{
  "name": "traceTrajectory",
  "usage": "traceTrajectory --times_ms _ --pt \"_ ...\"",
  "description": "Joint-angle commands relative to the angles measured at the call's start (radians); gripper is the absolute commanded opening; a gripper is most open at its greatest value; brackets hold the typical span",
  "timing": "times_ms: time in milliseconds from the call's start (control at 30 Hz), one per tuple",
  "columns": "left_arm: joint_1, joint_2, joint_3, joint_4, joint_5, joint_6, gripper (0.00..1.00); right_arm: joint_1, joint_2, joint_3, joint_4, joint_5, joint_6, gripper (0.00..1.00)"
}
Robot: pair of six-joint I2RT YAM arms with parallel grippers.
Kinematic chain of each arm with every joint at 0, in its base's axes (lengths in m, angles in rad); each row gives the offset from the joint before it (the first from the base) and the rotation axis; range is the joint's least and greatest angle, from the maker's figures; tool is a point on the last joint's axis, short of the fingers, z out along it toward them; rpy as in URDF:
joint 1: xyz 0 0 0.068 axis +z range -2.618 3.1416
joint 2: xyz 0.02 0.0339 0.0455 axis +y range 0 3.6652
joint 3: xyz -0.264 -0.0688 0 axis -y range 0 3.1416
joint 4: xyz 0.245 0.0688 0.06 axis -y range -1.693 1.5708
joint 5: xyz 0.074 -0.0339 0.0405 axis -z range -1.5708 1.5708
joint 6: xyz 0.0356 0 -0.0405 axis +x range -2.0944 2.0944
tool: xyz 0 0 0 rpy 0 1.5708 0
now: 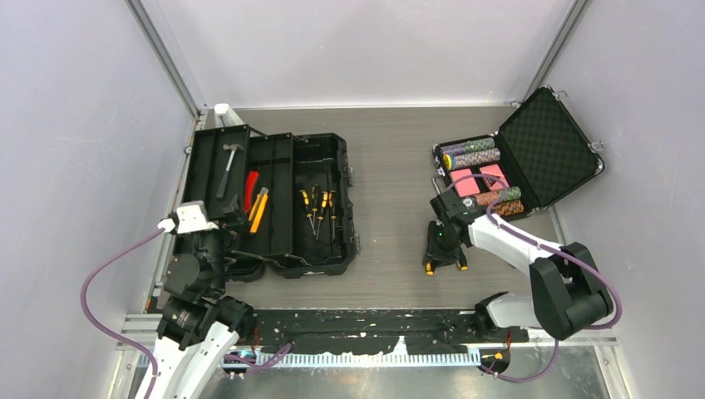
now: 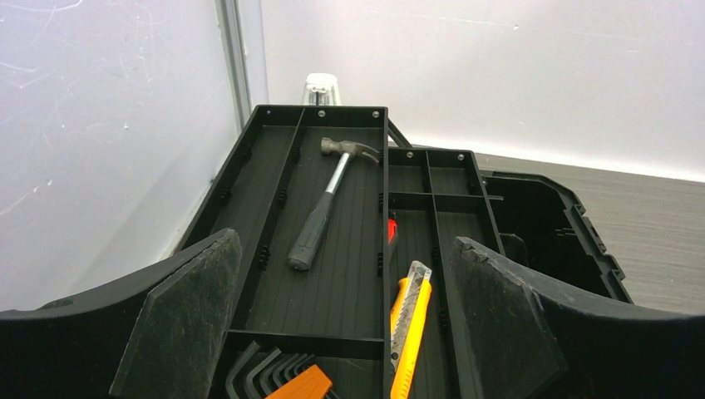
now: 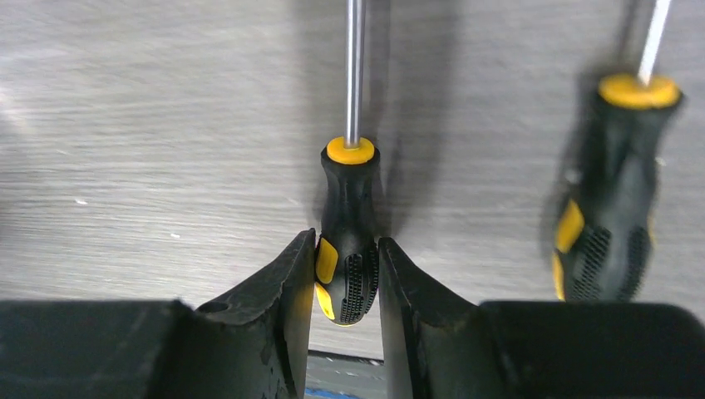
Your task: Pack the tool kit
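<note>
The right gripper (image 3: pixel 347 249) is clamped on the handle of a yellow-and-black screwdriver (image 3: pixel 350 195) lying mid-bench, seemingly not lifted. A second screwdriver (image 3: pixel 611 224) lies just beside it. The toolbox (image 1: pixel 328 262) sits open toward the bench's left edge, with the left gripper (image 2: pixel 345 241) spread wide over the tray holding the hammer (image 2: pixel 328 204).

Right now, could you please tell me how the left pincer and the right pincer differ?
The left pincer stands wide open and empty; the right pincer is closed on the handle of a screwdriver. The left hangs over the toolbox tray; the right sits low over the table. Both are black.
</note>
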State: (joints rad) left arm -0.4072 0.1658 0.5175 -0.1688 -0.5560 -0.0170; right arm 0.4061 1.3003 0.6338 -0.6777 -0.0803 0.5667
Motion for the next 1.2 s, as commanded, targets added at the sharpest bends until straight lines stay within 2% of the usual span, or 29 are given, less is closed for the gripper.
traceTrajectory --times_ms 0,200,433,567,733,1000,1067,1167 --pt "0.005 0.018 0.001 0.053 0.001 0.007 0.97 0.040 0.056 0.116 0.130 -0.025 0.018 0.11" --pt "0.006 0.021 0.000 0.054 -0.001 0.008 0.97 0.104 0.090 0.290 0.127 0.033 -0.075 0.05" --pt "0.005 0.025 -0.001 0.055 0.007 0.008 0.97 0.207 0.148 0.587 -0.005 0.124 -0.459 0.05" --pt "0.005 0.034 0.002 0.054 0.067 0.008 0.97 0.235 0.140 0.676 -0.026 0.098 -0.638 0.05" --pt "0.005 0.125 0.093 0.005 0.377 0.012 0.96 0.340 0.089 0.696 -0.056 0.142 -0.922 0.06" --pt "0.003 0.417 0.381 -0.209 0.870 0.026 0.98 0.449 0.027 0.707 -0.158 0.310 -1.155 0.05" --pt "0.002 0.489 0.439 -0.251 0.998 0.023 0.97 0.469 -0.005 0.688 -0.161 0.312 -1.215 0.06" --pt "-0.024 0.599 0.510 -0.328 1.098 0.025 0.94 0.506 -0.068 0.657 -0.153 0.295 -1.322 0.05"
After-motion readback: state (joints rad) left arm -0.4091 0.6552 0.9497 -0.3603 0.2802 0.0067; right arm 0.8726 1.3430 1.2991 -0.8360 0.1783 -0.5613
